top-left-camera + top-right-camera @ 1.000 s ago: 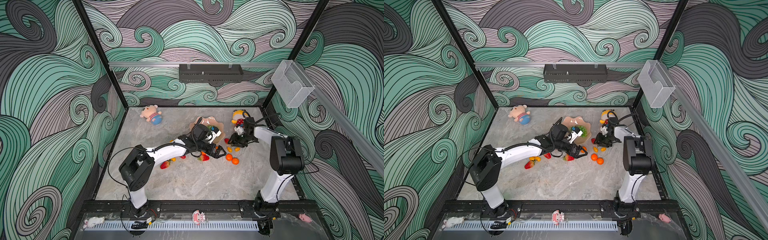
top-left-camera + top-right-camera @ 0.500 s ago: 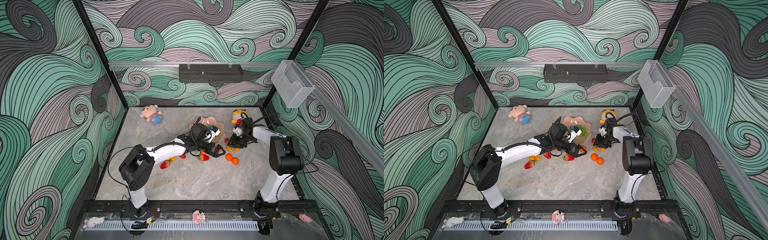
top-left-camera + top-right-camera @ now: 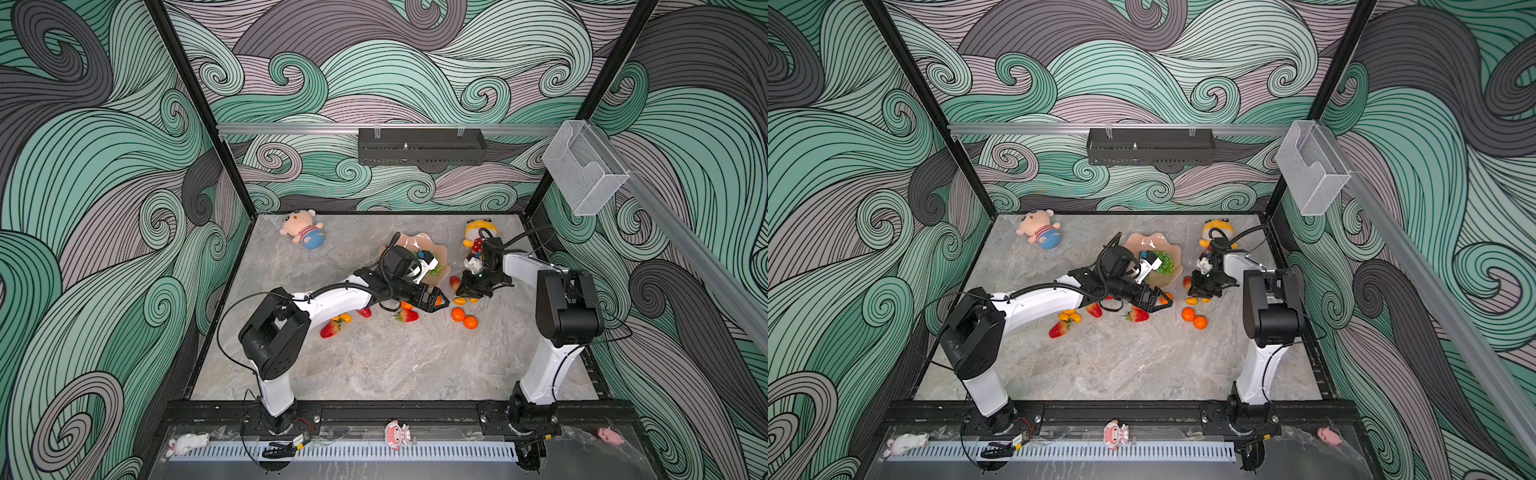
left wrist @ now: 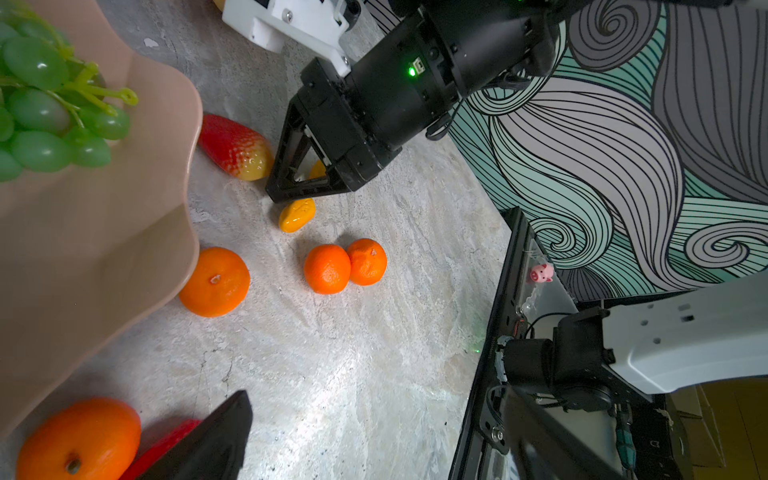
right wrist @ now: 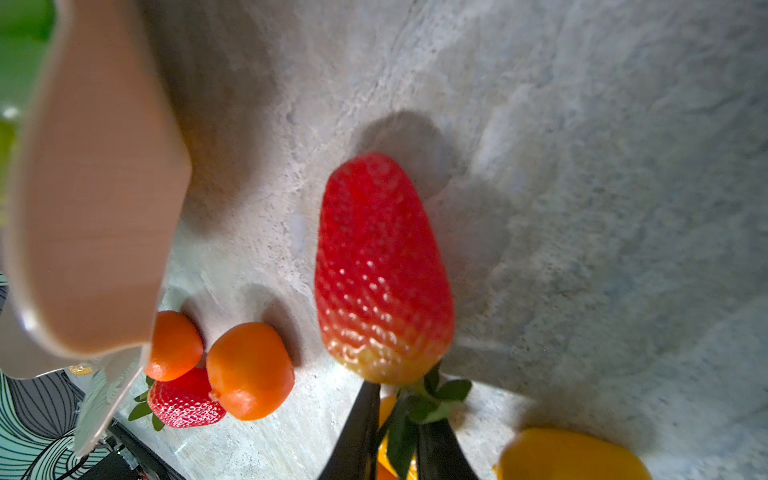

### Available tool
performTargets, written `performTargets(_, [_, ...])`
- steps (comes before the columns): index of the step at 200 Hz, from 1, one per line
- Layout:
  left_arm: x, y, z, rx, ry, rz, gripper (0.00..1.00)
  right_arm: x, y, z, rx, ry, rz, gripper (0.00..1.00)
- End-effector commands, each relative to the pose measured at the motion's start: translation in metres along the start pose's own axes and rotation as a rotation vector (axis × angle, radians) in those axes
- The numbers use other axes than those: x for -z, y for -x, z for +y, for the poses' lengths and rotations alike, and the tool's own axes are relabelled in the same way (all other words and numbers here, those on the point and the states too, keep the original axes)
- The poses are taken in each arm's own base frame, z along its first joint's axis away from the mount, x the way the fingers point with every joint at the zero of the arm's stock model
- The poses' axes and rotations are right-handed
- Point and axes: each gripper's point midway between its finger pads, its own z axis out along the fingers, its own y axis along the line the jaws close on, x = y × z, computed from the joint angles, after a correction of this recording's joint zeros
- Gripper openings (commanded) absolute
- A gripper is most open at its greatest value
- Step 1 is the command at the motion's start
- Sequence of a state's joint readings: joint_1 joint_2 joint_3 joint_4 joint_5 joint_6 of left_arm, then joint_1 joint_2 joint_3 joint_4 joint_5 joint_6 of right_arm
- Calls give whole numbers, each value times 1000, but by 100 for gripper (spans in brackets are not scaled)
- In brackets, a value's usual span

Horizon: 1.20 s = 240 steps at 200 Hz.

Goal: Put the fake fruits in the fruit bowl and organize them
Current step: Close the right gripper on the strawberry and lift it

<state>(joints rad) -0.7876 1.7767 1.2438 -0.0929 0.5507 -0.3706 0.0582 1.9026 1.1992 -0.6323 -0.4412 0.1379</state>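
Right gripper (image 5: pixel 399 405): on its wrist view I see fingers (image 5: pixel 357 432) pinching strawberry (image 5: pixel 382 270) leaves; top views hide this. Left gripper (image 3: pixel 438 305) spread wide near fruit bowl (image 3: pixel 415 240).

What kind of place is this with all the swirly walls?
Probably a robot practice booth, not a home: two robot arms mounted on a black frame, printed wave walls boxing in a stone-look table, and plastic tangerines lying about as props.

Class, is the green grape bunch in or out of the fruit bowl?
In: the grape bunch rests inside the pink fruit bowl's rim.
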Motion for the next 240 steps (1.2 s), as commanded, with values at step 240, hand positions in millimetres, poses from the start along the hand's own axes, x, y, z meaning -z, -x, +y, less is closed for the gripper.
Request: performTargets(240, [25,27,2,6,203,-326,98,56,4,19,45,-84,-291,0])
